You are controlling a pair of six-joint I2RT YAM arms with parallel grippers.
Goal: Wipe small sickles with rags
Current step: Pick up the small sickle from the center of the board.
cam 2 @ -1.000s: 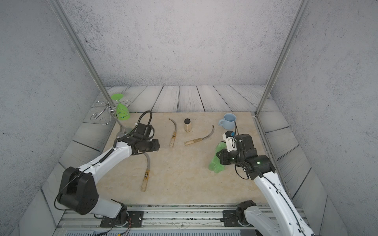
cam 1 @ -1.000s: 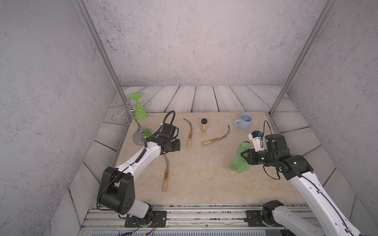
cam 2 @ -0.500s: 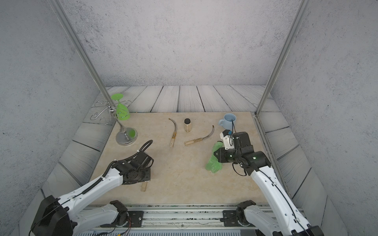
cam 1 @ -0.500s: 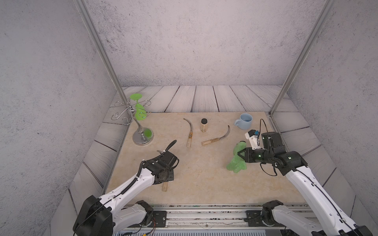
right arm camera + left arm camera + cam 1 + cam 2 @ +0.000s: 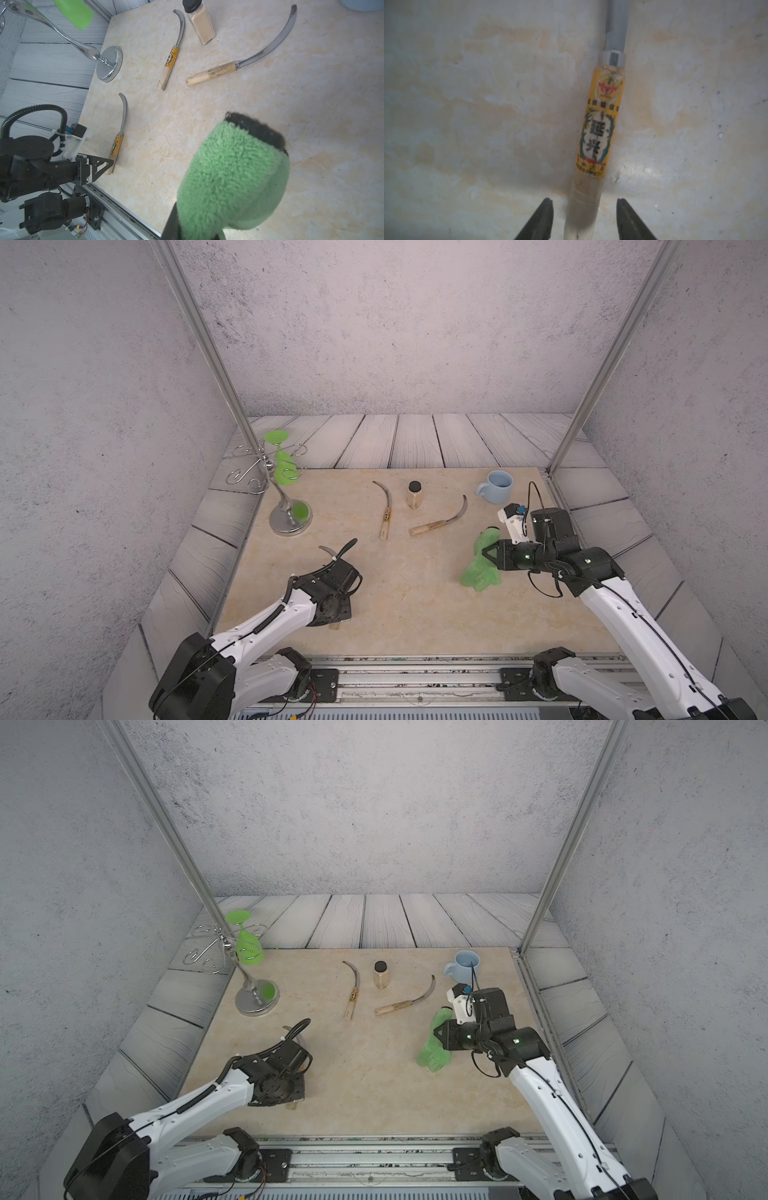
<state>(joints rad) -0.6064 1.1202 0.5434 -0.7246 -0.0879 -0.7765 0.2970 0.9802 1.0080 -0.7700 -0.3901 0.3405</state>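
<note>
Currently taking the spice jar [image 5: 414,497] as my reference mark; it stands upright on the beige slab [image 5: 415,614].

- Left gripper [image 5: 584,200]: released. Its fingers [image 5: 546,216] straddle the butt of the near sickle [image 5: 119,133], and the left wrist view shows a gap on both sides. Nothing is gripped.
- Near sickle: flat on the slab, well apart from the jar, on the jar's left-arm side and nearer the robot. A yellow label sits on the handle just behind the metal collar. The blade runs away from the robot. In both top views the arm covers most of the handle.
- Labelled sickle [image 5: 384,510]: flat, just beside the jar on its left-arm side, with the handle end pointing toward the robot.
- Plain-handled sickle [image 5: 440,520]: flat, near the jar on its right-arm side. Its handle butt is the part closest to the jar and the blade curves away from it.
- Right gripper [image 5: 486,551]: clenched on the rag [image 5: 480,568].
- Rag: hangs in a bunch from the right gripper, well apart from the jar, on its right-arm side and nearer the robot. I cannot tell whether its lower end touches the slab.
- Blue mug [image 5: 496,486]: upright on the jar's right-arm side, beyond the plain-handled sickle.
- Chrome stand [image 5: 289,514]: well apart from the jar on its left-arm side.
</note>
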